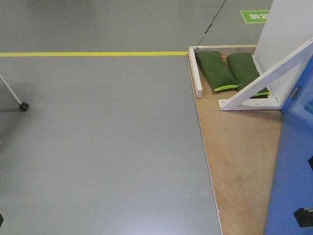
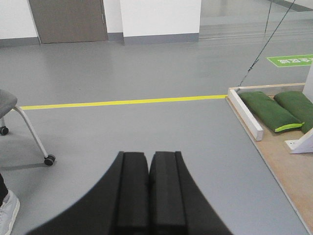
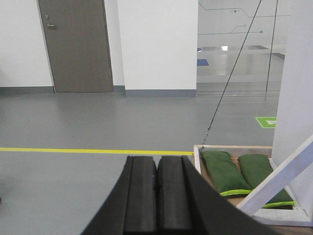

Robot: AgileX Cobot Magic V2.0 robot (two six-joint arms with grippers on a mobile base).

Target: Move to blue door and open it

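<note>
Left gripper (image 2: 149, 191), right gripper (image 3: 156, 196): black pads pressed together, holding nothing. Ahead-right of the fingers: two green sandbags (image 3: 222, 171) and white wooden brace (image 3: 279, 178) on plywood base (image 1: 239, 147). Glossy blue door (image 1: 293, 171): far right, beside brace. Ahead-left: open grey floor (image 1: 98, 147), yellow line (image 1: 93, 54), chair caster (image 1: 23, 105).

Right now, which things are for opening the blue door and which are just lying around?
For the job: blue door, left gripper, right gripper.
Just lying about: green sandbags, white brace, yellow line, wheeled chair.

Both arms' jaws are matte black: flat rectangular pads (image 2: 133, 191), flared bases.
</note>
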